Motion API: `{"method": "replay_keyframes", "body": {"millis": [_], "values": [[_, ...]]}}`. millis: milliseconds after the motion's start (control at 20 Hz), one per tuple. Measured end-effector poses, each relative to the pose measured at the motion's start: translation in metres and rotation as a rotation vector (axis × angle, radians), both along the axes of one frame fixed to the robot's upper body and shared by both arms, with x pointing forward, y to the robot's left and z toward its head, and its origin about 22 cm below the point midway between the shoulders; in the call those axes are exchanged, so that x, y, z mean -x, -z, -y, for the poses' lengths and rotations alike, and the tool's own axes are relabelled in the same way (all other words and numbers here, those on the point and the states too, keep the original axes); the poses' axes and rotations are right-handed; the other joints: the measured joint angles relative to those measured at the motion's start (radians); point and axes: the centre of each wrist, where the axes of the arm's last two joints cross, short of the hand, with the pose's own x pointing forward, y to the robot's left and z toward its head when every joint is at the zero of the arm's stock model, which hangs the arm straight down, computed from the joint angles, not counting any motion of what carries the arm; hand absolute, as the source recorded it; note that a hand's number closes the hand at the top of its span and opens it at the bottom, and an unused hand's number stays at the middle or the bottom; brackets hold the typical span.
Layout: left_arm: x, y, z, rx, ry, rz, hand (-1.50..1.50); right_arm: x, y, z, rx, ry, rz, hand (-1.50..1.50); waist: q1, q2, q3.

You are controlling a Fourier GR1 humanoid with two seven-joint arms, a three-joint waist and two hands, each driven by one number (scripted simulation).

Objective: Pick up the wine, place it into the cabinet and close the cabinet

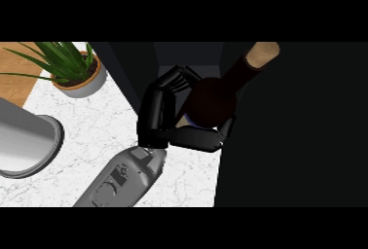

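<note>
The wine bottle (214, 97) is dark, with a tan top (262, 51) on its neck, and leans up and to the right. My left hand (159, 113) is shut on it: the fingers curl over its left side and the thumb (197, 138) wraps under its base. Hand and bottle are at the mouth of the dark cabinet (302, 121), which fills the right half of the view. The bottle's lower part is hidden behind the hand. My grey left forearm (123, 180) comes in from the lower edge. My right hand does not show.
A potted green plant (78, 73) stands at the back left on the white marble counter (86, 121). A large grey cylinder (25, 141) fills the left edge. A wooden surface (16, 80) shows at the far left.
</note>
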Motion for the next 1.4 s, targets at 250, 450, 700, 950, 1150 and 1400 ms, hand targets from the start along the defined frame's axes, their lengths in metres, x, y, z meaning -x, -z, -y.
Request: {"method": "replay_keyframes", "body": {"millis": [250,450,700,950,1150,1400], "values": [[-0.001,0.014,0.005,0.03,-0.017,-0.027,1.5,-0.002,-0.004,0.001,0.004,0.005,0.007,-1.5,-0.001,0.001,0.0],[-0.005,0.026,0.002,0.06,-0.031,-0.038,1.5,-0.002,-0.005,-0.001,0.004,0.0,0.003,-1.5,-0.001,0.001,0.0],[-0.009,0.042,-0.001,0.041,-0.049,-0.041,1.5,-0.001,-0.002,0.002,0.01,0.009,0.011,-1.5,0.0,0.001,0.0],[-0.013,0.059,0.001,-0.037,-0.086,-0.027,1.5,-0.004,-0.005,0.0,0.002,0.007,0.015,-1.5,0.002,0.001,0.0],[-0.017,0.07,0.0,-0.063,-0.105,-0.022,1.5,-0.003,-0.004,-0.001,0.002,0.003,0.007,-1.5,0.001,0.001,0.0],[-0.032,0.083,-0.011,-0.069,-0.144,-0.007,1.5,-0.001,-0.001,0.001,0.007,0.008,0.009,-1.5,-0.001,0.001,0.0]]}}
